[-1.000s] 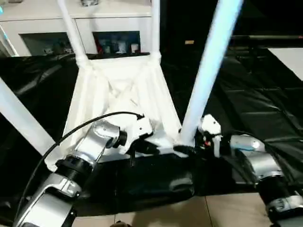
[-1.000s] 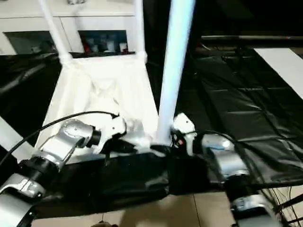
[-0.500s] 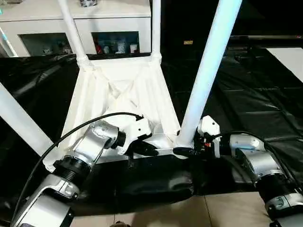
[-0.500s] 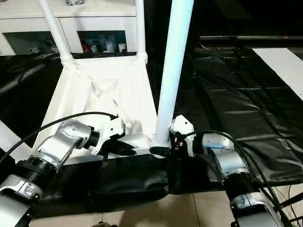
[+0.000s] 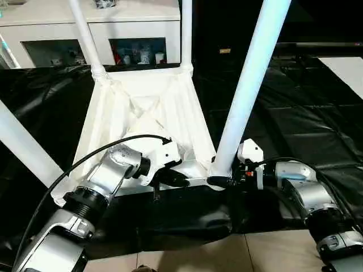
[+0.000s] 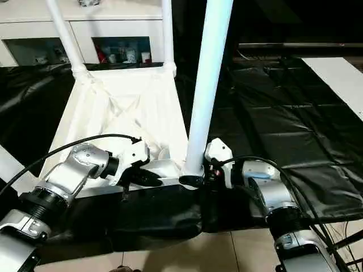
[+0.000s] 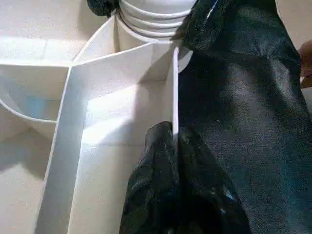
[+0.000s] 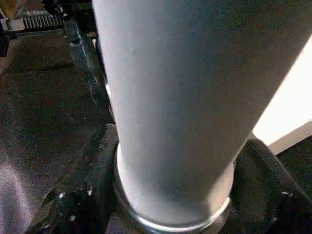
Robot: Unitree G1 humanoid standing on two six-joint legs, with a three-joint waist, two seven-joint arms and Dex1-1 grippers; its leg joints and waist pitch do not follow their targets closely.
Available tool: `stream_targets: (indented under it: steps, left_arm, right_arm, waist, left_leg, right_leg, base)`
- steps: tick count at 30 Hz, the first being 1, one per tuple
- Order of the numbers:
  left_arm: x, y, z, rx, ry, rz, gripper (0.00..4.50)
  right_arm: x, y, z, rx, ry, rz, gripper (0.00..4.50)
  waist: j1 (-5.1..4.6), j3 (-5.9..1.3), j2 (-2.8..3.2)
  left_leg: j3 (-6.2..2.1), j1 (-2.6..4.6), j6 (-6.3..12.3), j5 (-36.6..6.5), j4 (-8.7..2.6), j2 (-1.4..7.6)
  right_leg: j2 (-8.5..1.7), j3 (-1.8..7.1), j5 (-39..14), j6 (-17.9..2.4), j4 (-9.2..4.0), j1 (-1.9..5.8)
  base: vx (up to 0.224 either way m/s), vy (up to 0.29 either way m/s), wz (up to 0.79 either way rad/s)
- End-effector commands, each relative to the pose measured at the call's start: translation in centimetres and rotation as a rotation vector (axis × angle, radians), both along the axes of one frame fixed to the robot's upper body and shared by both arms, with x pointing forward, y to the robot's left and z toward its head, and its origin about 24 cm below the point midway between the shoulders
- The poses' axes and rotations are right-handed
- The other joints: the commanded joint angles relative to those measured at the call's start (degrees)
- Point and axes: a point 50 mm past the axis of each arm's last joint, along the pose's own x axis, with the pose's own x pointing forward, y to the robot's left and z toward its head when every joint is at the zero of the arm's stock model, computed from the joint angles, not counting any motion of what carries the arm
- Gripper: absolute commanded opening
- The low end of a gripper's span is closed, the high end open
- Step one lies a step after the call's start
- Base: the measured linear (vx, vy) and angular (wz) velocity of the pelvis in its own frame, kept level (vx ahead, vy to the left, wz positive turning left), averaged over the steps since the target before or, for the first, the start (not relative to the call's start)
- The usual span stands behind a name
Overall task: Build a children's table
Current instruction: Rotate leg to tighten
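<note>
The children's table lies upside down on a black sheet, its white tabletop [image 5: 142, 113] showing the ribbed underside. Legs stand up from the corners: the near right leg [image 5: 249, 85], the near left leg [image 5: 22, 147] and two far legs [image 5: 85, 34]. My left gripper [image 5: 173, 178] is shut on the tabletop's thin near rim [image 7: 174, 87], one black finger on each side. My right gripper [image 5: 218, 181] clasps the base of the near right leg [image 8: 175, 97] just above its socket, a finger [image 8: 83, 195] pressing on each side.
A white cabinet with glass doors [image 5: 136, 28] stands behind the table. The black sheet [image 5: 295, 119] spreads to both sides, with a white board [image 5: 346, 65] at the far right. Tan floor tiles [image 5: 238, 255] show at the front. A black cable [image 5: 113, 144] arcs over my left forearm.
The view has shifted slightly. The left gripper and the table stand as before, but the right gripper has turned at the near right leg.
</note>
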Motion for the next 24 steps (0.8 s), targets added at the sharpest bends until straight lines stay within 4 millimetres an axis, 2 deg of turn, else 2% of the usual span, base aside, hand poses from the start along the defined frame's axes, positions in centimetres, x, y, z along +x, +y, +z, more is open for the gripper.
stream_targets:
  steps: [1, 3, 5, 6, 8, 9, 10, 11, 13, 14, 16, 17, 19, 20, 22, 23, 24]
  left_arm:
    - [-0.7, -0.1, -0.7, 0.004, 0.047, -0.035, 0.00]
    - [-0.3, -0.3, -0.7, -0.001, 0.031, 0.009, 0.00]
    - [0.3, -0.5, -0.8, 0.002, 0.013, 0.072, 0.00]
    - [0.6, -0.6, -0.9, 0.005, 0.001, 0.111, 0.00]
    - [1.1, -0.9, -1.0, 0.005, -0.017, 0.166, 0.00]
    - [1.5, -1.1, -1.0, 0.000, -0.026, 0.203, 0.00]
    - [1.7, -1.3, -1.0, -0.005, -0.033, 0.234, 0.00]
    - [1.9, -1.6, -1.0, -0.006, -0.041, 0.253, 0.00]
    - [2.2, -1.9, -1.0, -0.006, -0.052, 0.282, 0.00]
    - [2.5, -2.1, -1.0, -0.007, -0.060, 0.321, 0.00]
    - [2.7, -2.3, -1.0, -0.001, -0.070, 0.338, 0.00]
    - [3.0, -2.5, -1.1, 0.012, -0.086, 0.357, 0.00]
    - [3.0, -2.6, -1.2, 0.014, -0.091, 0.361, 0.00]
    - [3.1, -2.7, -1.2, 0.014, -0.093, 0.363, 0.00]
    - [3.1, -2.8, -1.3, 0.013, -0.093, 0.363, 0.00]
    - [3.0, -2.9, -1.3, 0.008, -0.090, 0.357, 0.00]
    - [3.0, -2.9, -1.3, 0.006, -0.090, 0.354, 0.00]
  right_arm:
    - [0.7, -0.4, 0.7, 0.037, -0.031, -0.073, 2.74]
    - [1.1, 0.0, 0.5, 0.093, -0.023, -0.180, 2.73]
    - [1.5, 0.8, 0.1, 0.140, -0.028, -0.301, 2.73]
    - [1.6, 1.3, -0.2, 0.155, -0.029, -0.369, 2.73]
    - [2.0, 2.2, -0.7, 0.173, -0.027, -0.495, 2.72]
    - [2.2, 2.7, -1.1, 0.164, -0.031, -0.572, 2.72]
    - [2.5, 3.2, -1.4, 0.153, -0.039, -0.653, 2.72]
    - [2.8, 3.6, -1.6, 0.149, -0.039, -0.723, 2.72]
    - [3.1, 4.3, -1.8, 0.135, -0.043, -0.802, 2.72]
    - [3.4, 4.9, -1.9, 0.115, -0.051, -0.898, 2.72]
    - [3.6, 5.3, -2.0, 0.106, -0.048, -0.962, 2.72]
    - [3.8, 5.9, -2.0, 0.129, -0.035, -1.069, 2.72]
    - [3.7, 6.7, -2.0, 0.132, -0.037, -1.098, 2.72]
    - [3.7, 8.1, -1.6, 0.133, -0.061, -1.049, 2.72]
    - [3.8, 8.8, -1.1, 0.170, -0.075, -1.028, 2.72]
    - [3.7, 9.1, -1.1, 0.198, -0.057, -1.012, 2.72]
    - [3.5, 9.5, -1.2, 0.214, -0.037, -0.985, 2.72]
  waist:
    - [-0.04, -3.94, -0.55]
    - [-0.13, -3.82, -0.64]
    - [-0.52, -3.58, -0.67]
    - [-0.66, -3.53, -0.88]
    - [-1.18, -3.42, -0.75]
    - [-1.38, -3.34, -0.67]
    - [-1.79, -3.23, -0.60]
    - [-2.25, -3.26, -0.54]
    - [-2.89, -3.23, -0.58]
    - [-3.04, -3.28, -0.33]
    - [-3.26, -3.35, -0.41]
    - [-3.27, -3.32, -0.42]
    - [-3.20, -3.38, -0.33]
    - [-3.22, -3.37, -0.39]
    - [-3.20, -3.41, -0.46]
    - [-3.19, -3.44, -0.72]
    - [-3.10, -3.44, -0.64]
  left_leg:
    - [-0.88, 1.09, 4.78, -11.07, -3.26, 2.27]
    - [-0.91, 1.10, 4.51, -11.45, -3.33, 2.29]
    - [-1.12, 1.04, 2.81, -13.79, -3.66, 2.18]
    - [-1.15, 1.07, 2.37, -14.51, -3.76, 2.17]
    - [-1.31, 1.33, 0.82, -17.00, -4.00, 2.12]
    - [-1.31, 1.22, 0.62, -17.25, -4.04, 2.05]
    - [-1.38, 1.39, -0.26, -18.27, -4.22, 1.99]
    - [-1.52, 1.19, -1.09, -18.41, -4.29, 1.87]
    - [-1.70, 1.01, -1.41, -19.45, -4.46, 1.76]
    - [-1.65, 1.17, -1.33, -19.74, -4.37, 1.77]
    - [-1.61, 1.34, -1.35, -20.05, -4.32, 1.68]
    - [-1.55, 1.31, -1.10, -19.94, -4.35, 1.68]
    - [-1.47, 1.49, -0.95, -19.97, -4.31, 1.74]
    - [-1.46, 1.43, -0.86, -19.94, -4.35, 1.75]
    - [-1.41, 1.33, -0.53, -19.64, -4.35, 1.71]
    - [-1.35, 1.30, -0.15, -19.49, -4.30, 1.76]
    - [-1.35, 1.28, 0.07, -19.23, -4.29, 1.74]
  right_leg:
    - [-2.92, 1.97, -6.67, -15.37, -3.23, 2.82]
    - [-2.91, 2.01, -7.96, -15.11, -3.34, 2.71]
    - [-3.10, 2.06, -12.33, -13.98, -3.68, 2.63]
    - [-3.10, 2.03, -13.69, -13.52, -3.82, 2.62]
    - [-3.16, 2.11, -17.61, -12.03, -4.28, 2.37]
    - [-3.15, 2.17, -17.89, -11.83, -4.30, 2.23]
    - [-3.09, 2.15, -19.18, -11.43, -4.52, 2.03]
    - [-3.13, 2.10, -19.82, -11.00, -4.42, 2.12]
    - [-3.08, 1.98, -20.77, -10.34, -4.58, 2.23]
    - [-3.15, 2.09, -20.41, -10.38, -4.73, 1.98]
    - [-3.02, 2.11, -19.29, -10.88, -4.71, 1.90]
    - [-3.01, 2.15, -18.90, -10.84, -4.74, 1.90]
    - [-3.01, 2.25, -17.97, -11.00, -4.73, 1.67]
    - [-2.88, 2.22, -16.96, -11.08, -4.64, 1.76]
    - [-2.90, 2.22, -15.77, -11.12, -4.52, 1.91]
    - [-2.97, 2.27, -15.21, -11.15, -4.52, 2.00]
    - [-2.99, 2.27, -14.96, -11.27, -4.45, 2.05]
  base:
    - [0.000, 0.000, 0.00]
    - [0.000, 0.000, 0.00]
    - [0.000, 0.000, 0.00]
    - [0.000, 0.000, 0.00]
    - [0.000, 0.000, 0.00]
    - [0.000, 0.000, 0.00]
    - [0.000, 0.000, 0.00]
    - [0.000, 0.000, 0.00]
    - [0.000, 0.000, 0.00]
    - [0.000, 0.000, 0.00]
    - [0.000, 0.000, 0.00]
    - [0.000, 0.000, 0.00]
    - [0.000, 0.000, 0.00]
    - [0.000, 0.000, 0.00]
    - [0.000, 0.000, 0.00]
    - [0.000, 0.000, 0.00]
    - [0.000, 0.000, 0.00]
